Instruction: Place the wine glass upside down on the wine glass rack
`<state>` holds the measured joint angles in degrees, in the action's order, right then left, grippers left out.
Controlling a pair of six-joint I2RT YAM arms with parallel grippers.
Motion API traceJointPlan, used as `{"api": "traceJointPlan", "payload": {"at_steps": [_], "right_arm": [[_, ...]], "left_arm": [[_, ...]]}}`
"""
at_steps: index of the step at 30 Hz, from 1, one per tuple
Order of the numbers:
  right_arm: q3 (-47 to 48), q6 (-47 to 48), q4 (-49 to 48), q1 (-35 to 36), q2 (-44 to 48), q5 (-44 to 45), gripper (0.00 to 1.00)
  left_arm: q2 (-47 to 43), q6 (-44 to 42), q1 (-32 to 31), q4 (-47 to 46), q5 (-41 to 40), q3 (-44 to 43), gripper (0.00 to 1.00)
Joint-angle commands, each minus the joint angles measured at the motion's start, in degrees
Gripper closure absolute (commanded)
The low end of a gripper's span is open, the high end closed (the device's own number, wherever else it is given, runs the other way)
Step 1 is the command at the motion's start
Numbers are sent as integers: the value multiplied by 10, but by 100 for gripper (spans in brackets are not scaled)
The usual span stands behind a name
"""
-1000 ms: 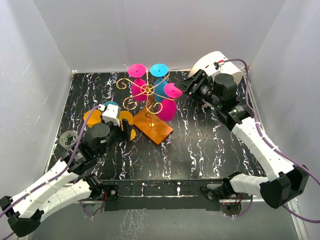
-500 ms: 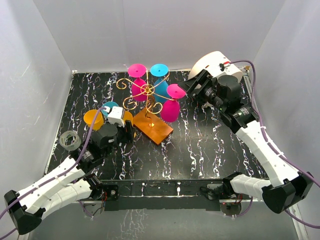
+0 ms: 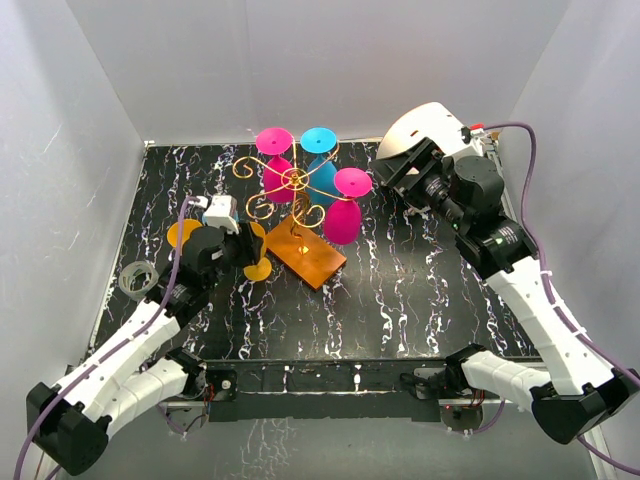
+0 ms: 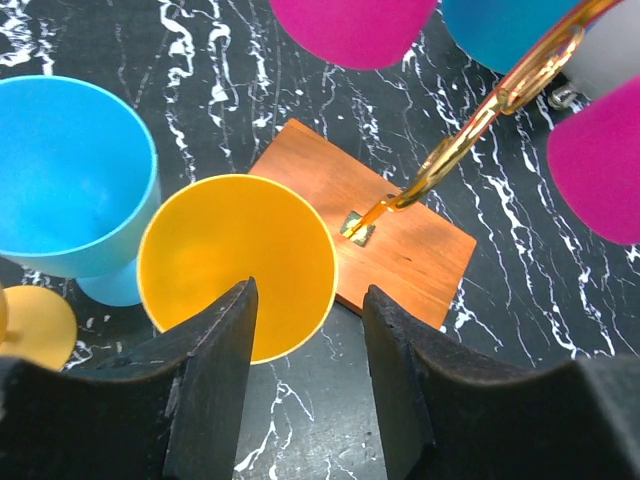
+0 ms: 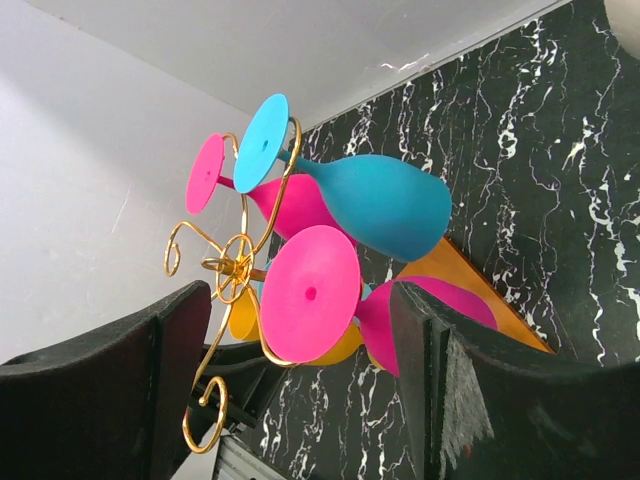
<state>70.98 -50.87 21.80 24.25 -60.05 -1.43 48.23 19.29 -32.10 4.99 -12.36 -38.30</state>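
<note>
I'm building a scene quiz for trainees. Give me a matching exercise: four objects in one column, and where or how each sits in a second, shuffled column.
Objects
1. orange wine glass
2. blue wine glass on the table
3. rightmost pink wine glass
4. tape roll

Places
A. hanging upside down on the wine glass rack
B. by the table's left edge
C. upright, just ahead of the open left hand
D. upright beside the orange wine glass

Pairs: 1-C, 2-D, 3-A, 4-B
</note>
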Motion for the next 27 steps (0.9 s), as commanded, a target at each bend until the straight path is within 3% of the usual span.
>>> {"api": "traceJointPlan", "payload": {"at_steps": [1, 17, 27], "right_arm": [[24, 10, -10, -1, 16, 21, 29], [13, 8, -6, -1, 26, 25, 29], [1, 1, -8, -1, 34, 25, 29]], "left_arm": [[11, -3, 5, -27, 48, 15, 56], [39, 29, 5, 79, 27, -13, 62], [13, 37, 5, 136, 27, -38, 92]]}}
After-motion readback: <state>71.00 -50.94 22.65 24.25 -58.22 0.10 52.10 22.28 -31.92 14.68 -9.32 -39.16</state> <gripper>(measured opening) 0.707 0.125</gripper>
